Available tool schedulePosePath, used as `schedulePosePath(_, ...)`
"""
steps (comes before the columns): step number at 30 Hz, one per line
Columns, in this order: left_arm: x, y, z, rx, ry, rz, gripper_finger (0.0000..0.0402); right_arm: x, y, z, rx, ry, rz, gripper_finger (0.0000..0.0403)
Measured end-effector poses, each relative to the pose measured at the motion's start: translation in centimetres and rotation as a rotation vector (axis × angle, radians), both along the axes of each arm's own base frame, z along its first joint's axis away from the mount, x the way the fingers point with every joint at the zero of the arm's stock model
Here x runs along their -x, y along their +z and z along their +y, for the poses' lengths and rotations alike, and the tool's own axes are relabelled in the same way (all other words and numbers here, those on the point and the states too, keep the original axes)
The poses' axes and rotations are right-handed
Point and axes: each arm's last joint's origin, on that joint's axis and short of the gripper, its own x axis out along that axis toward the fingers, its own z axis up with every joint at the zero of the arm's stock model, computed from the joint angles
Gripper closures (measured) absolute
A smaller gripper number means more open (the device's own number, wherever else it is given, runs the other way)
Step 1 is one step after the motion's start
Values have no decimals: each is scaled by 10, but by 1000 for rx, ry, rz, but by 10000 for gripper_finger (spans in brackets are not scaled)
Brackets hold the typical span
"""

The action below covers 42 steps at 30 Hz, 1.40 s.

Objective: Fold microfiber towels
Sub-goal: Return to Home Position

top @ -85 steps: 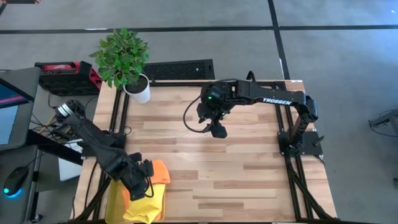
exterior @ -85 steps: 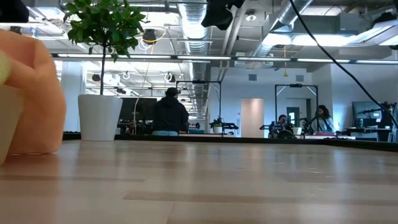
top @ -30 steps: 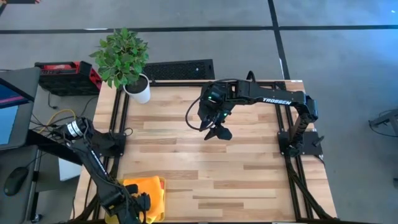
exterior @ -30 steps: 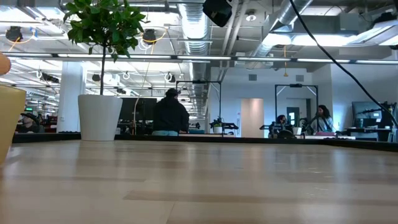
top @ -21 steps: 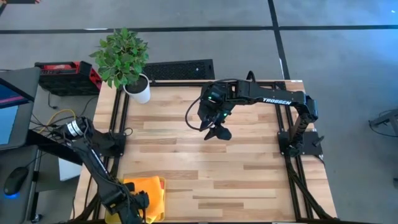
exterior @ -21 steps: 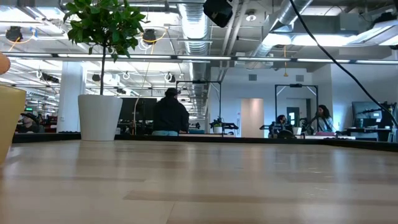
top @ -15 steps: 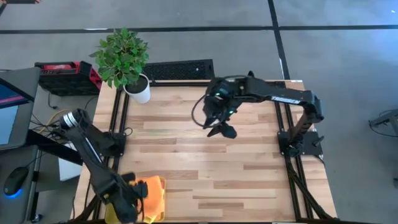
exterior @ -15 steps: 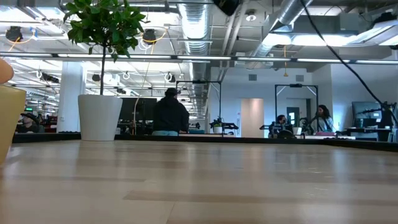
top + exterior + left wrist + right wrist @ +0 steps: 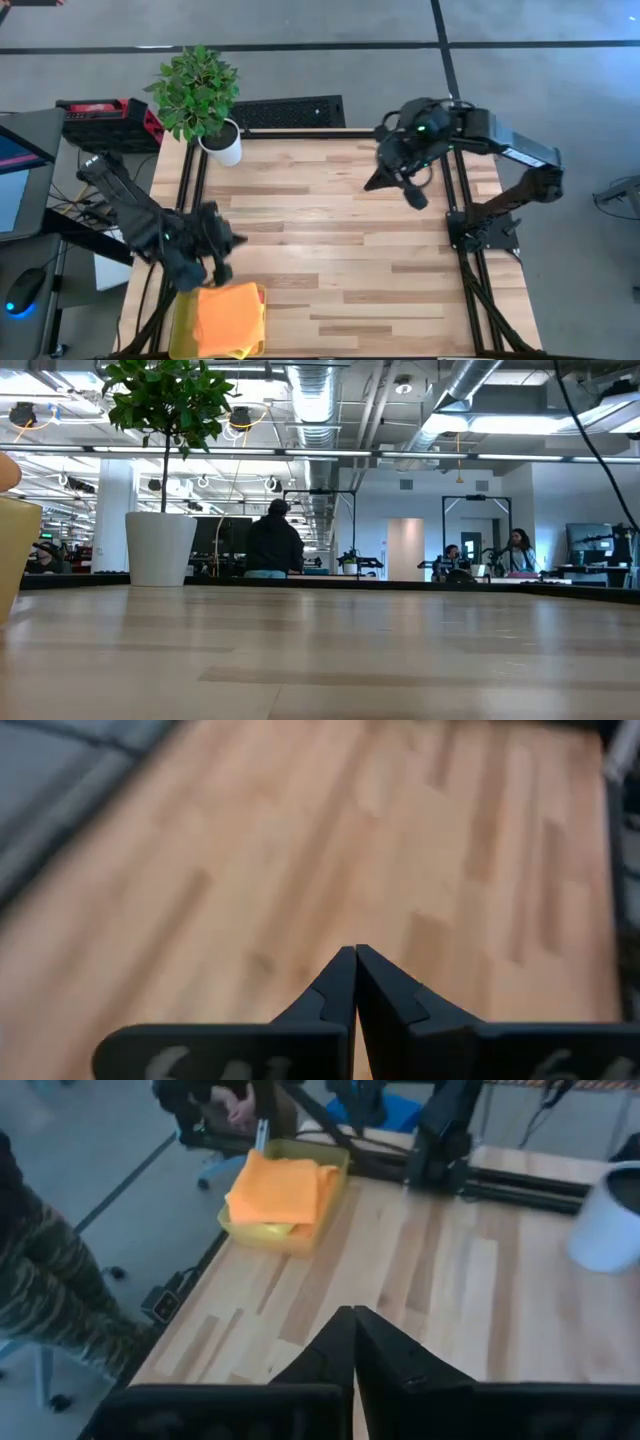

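pale plank table, soft folded orange towel in yellow rectangular tray

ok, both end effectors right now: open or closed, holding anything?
Left end effector: closed, holding nothing, beside the tray.
Right end effector: closed, holding nothing, above the table's far right side.

Folded towels in tray, tray on table's near-left corner, plant far-left
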Motion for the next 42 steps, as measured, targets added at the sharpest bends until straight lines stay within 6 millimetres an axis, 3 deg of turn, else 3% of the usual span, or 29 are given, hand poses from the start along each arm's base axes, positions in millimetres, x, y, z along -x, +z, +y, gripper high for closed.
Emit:
schedulePosePath(8, 14, 29, 52, -91, 61, -115, 401, 48, -15, -11, -20, -111, -100, 394)
schedulePosePath(17, 45, 42, 84, -117, 81, -235, 401, 97, -52, -9, -100, -224, -239, 382)
schedulePosePath(24, 70, 7, 101, -61, 124, -419, 401, 127, -79, -1, -148, -259, -374, 394)
schedulePosePath(34, 106, -39, 124, -9, 136, -767, 401, 154, -124, 6, -212, -341, -552, 388)
schedulePosePath(39, 120, -65, 133, -6, 137, -845, 401, 164, -145, 8, -247, -400, -603, 393)
schedulePosePath(42, 117, -76, 132, -55, 165, -809, 401, 169, -156, 9, -262, -403, -651, 391)
